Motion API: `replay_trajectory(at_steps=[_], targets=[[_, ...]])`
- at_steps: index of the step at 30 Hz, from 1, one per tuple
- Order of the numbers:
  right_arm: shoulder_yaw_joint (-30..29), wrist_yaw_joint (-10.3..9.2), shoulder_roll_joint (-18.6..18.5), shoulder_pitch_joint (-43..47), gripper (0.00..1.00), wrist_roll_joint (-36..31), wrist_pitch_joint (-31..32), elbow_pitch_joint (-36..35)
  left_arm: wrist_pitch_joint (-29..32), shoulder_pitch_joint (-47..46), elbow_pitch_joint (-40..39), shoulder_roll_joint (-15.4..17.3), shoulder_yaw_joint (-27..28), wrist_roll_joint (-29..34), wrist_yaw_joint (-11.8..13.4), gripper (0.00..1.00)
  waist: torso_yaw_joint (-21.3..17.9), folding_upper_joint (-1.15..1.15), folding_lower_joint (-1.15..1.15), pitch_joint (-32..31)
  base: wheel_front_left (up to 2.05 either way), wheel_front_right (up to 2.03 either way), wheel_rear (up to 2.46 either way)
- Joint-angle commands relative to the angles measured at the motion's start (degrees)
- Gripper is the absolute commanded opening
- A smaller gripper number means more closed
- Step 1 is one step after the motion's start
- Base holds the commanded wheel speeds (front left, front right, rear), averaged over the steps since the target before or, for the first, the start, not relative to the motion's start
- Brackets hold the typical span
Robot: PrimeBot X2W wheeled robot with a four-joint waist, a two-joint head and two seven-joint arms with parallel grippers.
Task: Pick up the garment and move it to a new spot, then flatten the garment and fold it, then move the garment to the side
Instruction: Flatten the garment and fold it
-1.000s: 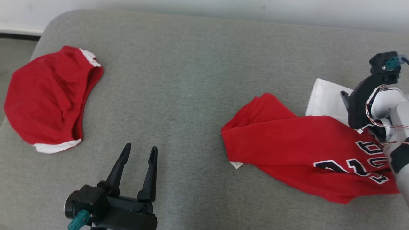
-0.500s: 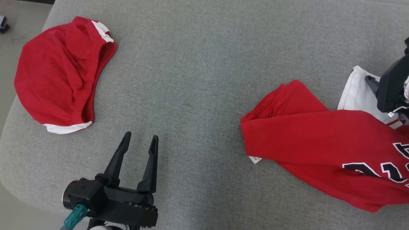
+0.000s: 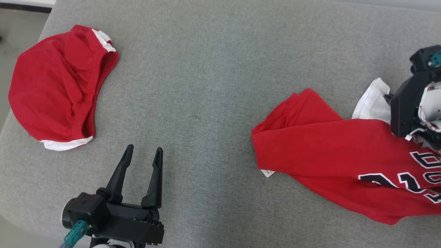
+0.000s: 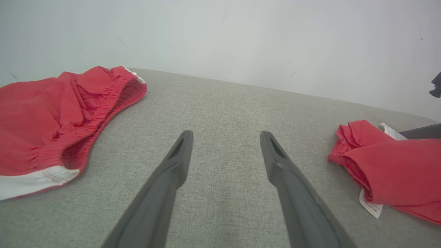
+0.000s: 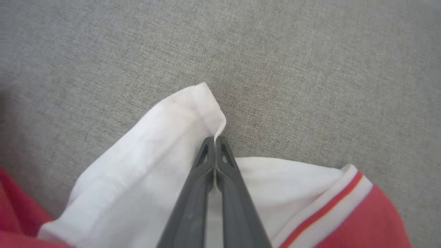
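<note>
The right gripper [image 5: 215,141] is gathering the white sleeve [image 5: 165,137] of the garment [image 3: 330,155], flat a second ago, into a bunch pinched between its closed jaws.

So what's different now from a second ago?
The right claw, shut on the white sleeve of the red jersey, has gathered it: flat a second ago, the sleeve is now bunched toward the claw. The rest of the jersey looks unmoved; the picture's overall shift is the camera moving. The left claw stays open above the grey cushion, and the red shorts lie as before.
</note>
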Motion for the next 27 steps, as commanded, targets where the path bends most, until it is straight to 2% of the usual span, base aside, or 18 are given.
replay_trajectory(at_steps=[1, 7, 12, 17, 22, 25, 27], targets=[[0.9, 0.26, 0.0, 2.4, 0.0, 0.6, -2.0, 0.3, 0.0, 0.7, 0.5, 0.0, 0.2, 0.0, 0.1, 1.0, -1.0, 0.0, 0.0, -1.7, 0.0, 0.0, 0.0], [2.2, 0.25, 2.0, -0.3, 0.0, 1.5, -11.1, -3.6, 0.0, 2.4, 2.0, 0.0, 1.5, 0.8, 0.1, 1.0, -2.9, 0.0, 0.0, -5.5, 0.0, 0.0, 0.0], [4.9, 0.24, 2.2, -3.1, 0.0, 2.9, -15.6, -10.0, 0.0, 4.2, 2.7, 0.0, 3.2, 1.1, 0.1, 1.0, -5.3, 0.0, 0.0, -8.6, 0.0, 0.0, 0.0], [4.4, 0.23, 1.0, -4.4, 0.0, 2.7, -18.4, -14.4, 0.0, 5.6, 3.0, 0.1, 4.2, 1.3, 0.1, 1.0, -7.4, 0.0, 0.0, -11.2, 0.0, 0.0, 0.0], [-1.1, 0.19, -1.3, 1.3, 0.0, 2.7, -19.1, -19.7, 0.0, 7.6, 3.2, 0.1, 5.4, 1.3, 0.1, 1.0, -9.9, 0.0, 0.0, -14.1, 0.0, 0.0, 0.0], [-8.7, 0.19, -3.3, 8.6, 0.0, 1.8, -18.7, -23.5, 0.0, 8.8, 2.9, 0.0, 5.9, 1.2, 0.1, 1.0, -11.4, 0.0, 0.0, -15.2, 0.0, 0.0, 0.0], [-15.4, 0.19, -3.3, 16.0, 0.0, 1.6, -18.1, -26.3, 0.0, 9.6, 2.7, 0.0, 6.3, 1.0, 0.3, 1.0, -12.4, 0.0, 0.0, -15.8, 0.0, 0.0, 0.0]])
